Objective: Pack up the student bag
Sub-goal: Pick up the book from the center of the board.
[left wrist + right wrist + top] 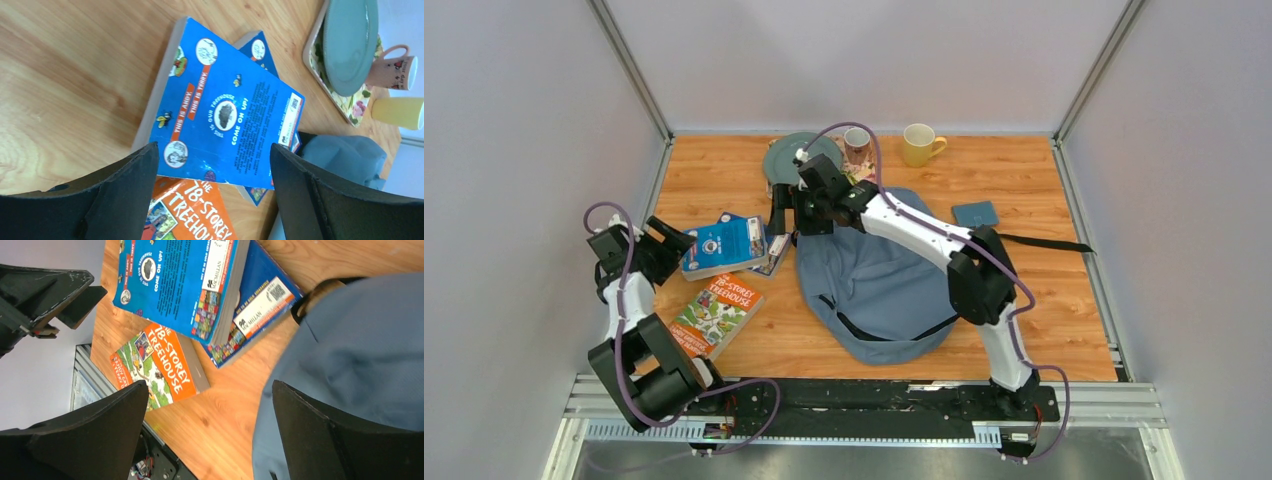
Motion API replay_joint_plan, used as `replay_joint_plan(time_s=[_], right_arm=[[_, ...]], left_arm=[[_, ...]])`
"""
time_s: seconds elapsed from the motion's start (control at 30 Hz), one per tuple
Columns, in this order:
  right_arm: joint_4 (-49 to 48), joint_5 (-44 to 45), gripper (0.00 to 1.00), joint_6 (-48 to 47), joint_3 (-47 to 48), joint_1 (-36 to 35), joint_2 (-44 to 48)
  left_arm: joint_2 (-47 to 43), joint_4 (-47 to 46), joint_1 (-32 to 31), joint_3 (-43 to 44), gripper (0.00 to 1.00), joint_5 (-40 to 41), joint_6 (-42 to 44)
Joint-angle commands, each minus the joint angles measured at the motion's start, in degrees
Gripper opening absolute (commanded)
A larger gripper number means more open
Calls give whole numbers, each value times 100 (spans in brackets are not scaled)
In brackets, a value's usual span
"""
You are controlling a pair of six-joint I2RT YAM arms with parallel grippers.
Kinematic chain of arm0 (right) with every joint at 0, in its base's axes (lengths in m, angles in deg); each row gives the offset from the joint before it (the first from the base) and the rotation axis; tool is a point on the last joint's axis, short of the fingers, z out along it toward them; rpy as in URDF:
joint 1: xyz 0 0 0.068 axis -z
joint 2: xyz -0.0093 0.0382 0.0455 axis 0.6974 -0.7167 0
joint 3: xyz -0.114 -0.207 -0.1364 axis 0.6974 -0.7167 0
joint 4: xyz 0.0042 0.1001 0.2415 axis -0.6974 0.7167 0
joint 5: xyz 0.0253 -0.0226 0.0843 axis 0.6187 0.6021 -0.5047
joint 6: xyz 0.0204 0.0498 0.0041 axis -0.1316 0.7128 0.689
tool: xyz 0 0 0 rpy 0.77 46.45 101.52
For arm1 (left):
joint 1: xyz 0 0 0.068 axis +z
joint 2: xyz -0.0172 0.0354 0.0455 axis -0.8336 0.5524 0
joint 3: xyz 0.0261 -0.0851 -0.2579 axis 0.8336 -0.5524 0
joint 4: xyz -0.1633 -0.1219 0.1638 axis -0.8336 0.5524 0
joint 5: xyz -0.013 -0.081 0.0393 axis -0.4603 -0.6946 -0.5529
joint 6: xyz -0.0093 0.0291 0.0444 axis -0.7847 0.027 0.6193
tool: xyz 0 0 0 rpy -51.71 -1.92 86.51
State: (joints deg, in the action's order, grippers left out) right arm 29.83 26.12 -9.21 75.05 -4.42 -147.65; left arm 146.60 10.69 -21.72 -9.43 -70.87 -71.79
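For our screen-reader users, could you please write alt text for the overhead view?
A grey-blue backpack lies on a table, the right claw open at its edge nearest two stacked blue books. The left claw is open on their other side, near an orange book. A plate, pink mug, yellow mug and teal case sit elsewhere.

I'm working in a robot test cell in a lab, not a home. Plain pale walls (864,60) box in the wooden table (1044,200) on three sides, joined by bare aluminium posts (629,65). The left arm (622,300) and right arm (924,232) are bolted to a black rail (874,398) along the near edge, with purple cables (854,124) looping off them. Only the things on the table look domestic.
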Motion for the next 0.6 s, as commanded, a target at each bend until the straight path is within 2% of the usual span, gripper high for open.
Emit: replay_joint_plan(time_s=[0.0,0.13,0.27,0.4,0.57], right_arm=[[-183,-435,97,-118,1073,30,-901],[-157,-374,97,-30,1899,30,-1527],[-157,-479,98,76,2279,39,-2046],[-280,-829,98,199,2411,30,-2328],[-69,-1182,98,243,2622,30,-2644]], left_arm=[[177,-829,304,-97,89,-38,82],[634,-812,402,-36,89,-3,222],[1056,-785,411,-97,89,-99,381],[1417,-925,411,-272,89,-695,258],[1663,-1566,411,-677,89,-1540,-154]])
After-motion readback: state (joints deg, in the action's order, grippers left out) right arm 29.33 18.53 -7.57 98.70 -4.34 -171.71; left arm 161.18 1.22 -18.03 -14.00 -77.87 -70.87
